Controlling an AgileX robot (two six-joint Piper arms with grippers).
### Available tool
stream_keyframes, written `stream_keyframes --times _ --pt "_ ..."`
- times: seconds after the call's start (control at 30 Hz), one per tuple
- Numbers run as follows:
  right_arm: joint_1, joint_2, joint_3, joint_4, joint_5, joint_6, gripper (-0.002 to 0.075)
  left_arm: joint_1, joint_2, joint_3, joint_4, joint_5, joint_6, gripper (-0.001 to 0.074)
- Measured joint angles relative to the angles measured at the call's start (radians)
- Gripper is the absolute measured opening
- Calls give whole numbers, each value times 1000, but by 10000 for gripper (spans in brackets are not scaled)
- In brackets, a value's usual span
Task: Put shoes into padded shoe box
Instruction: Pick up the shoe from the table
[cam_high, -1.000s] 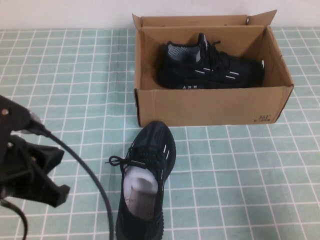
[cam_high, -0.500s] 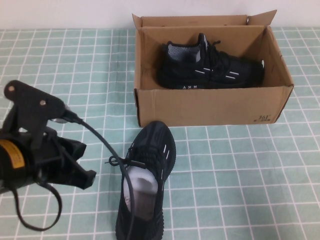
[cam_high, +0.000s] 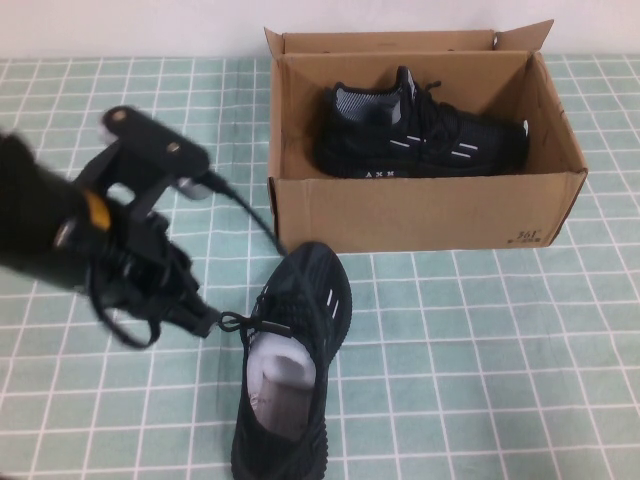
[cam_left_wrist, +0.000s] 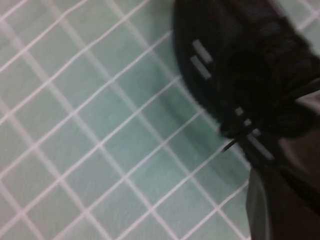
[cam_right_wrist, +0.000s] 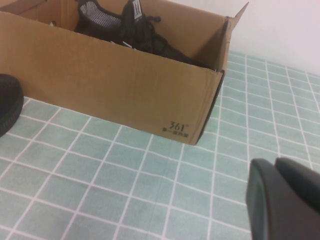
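Shoes are split between 2 places. Nearest, 1 black sneaker (cam_high: 292, 365) lies on the green checked tabletop (cam_high: 480, 360), toe toward the box, white paper stuffing seen in its opening. Just beside its laces, on the robot's left, the left gripper (cam_high: 190, 310) is held well above the tabletop; its fingers are together. The right gripper (cam_right_wrist: 285, 200) is glimpsed only in its wrist view, off the box's printed corner, its fingers likewise together. Farther back, the padded shoe box (cam_high: 430, 215) stands open, and the second sneaker (cam_high: 420, 138) is sitting upright inside.
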Motion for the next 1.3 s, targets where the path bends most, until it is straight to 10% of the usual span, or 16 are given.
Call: stream_keyframes --times 0.3,0.67,1.3 --pt "0 0 0 0 0 0 -8 -44 109 -121 -131 69 377 18" --pt "0 0 0 0 2 0 -8 -207 139 -121 -25 48 632 327" --pt "0 0 0 0 3 0 -8 -209 293 -121 58 3 591 304"
